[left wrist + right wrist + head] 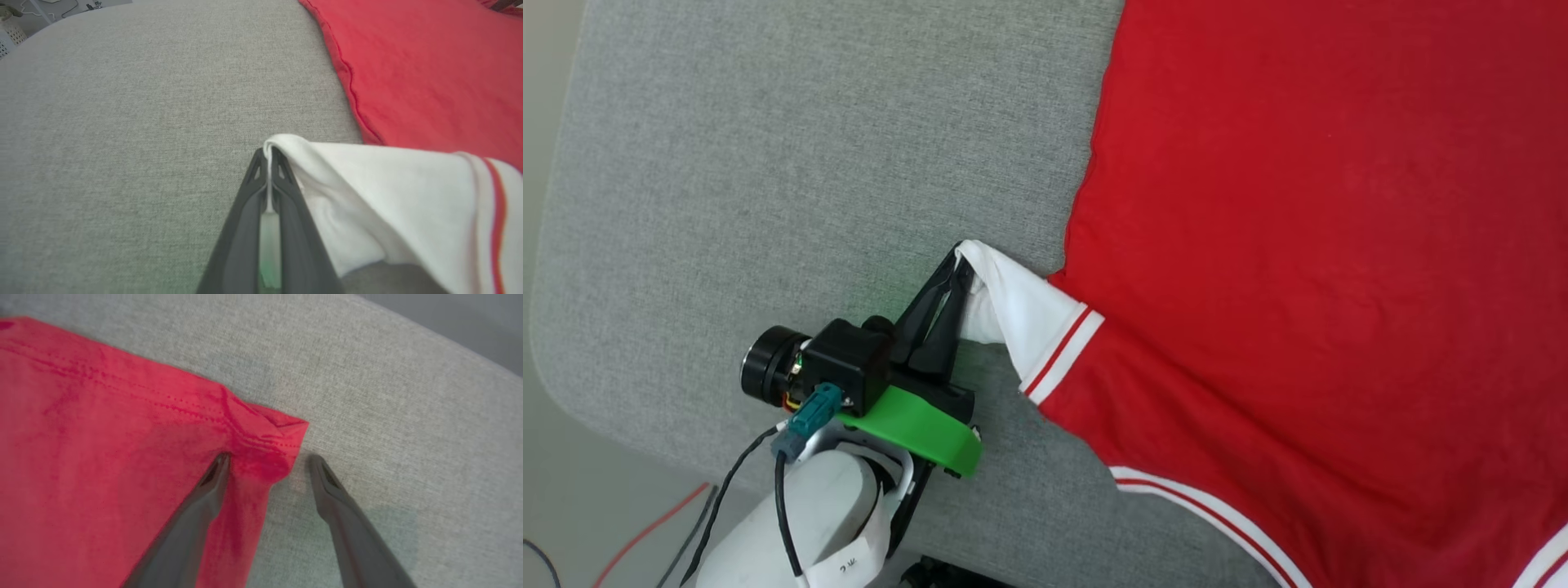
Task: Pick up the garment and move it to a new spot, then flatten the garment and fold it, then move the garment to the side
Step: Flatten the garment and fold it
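At the far left of the head view, loose cables (645, 531) were seen on the floor, beside the rounded edge of a grey fabric-covered surface (768, 163). On that surface the left gripper (958, 260) was seen with its 2 dark fingers pressed together, the tip of the white sleeve (1021, 310) pinched between them. The sleeve was stretched out leftward and slightly up the view from the body, and its red-and-white striped trim (1066, 347) was seen where it met the red cloth.

The garment (1298, 245) was spread over the right half of the surface, a plain red side upward. Its long axis was seen to run roughly up and down the head view, with both ends cut off by the frame. A curved striped band (1201, 510) was seen at its lower end, nearest the robot, and its left side edge ran up the view.

In the right wrist view, the right gripper (270, 459) was held wide apart with nothing gripped. 1 fingertip was placed over the red cloth and the other over bare grey fabric. A folded-over hem corner (286, 428) was seen between them.
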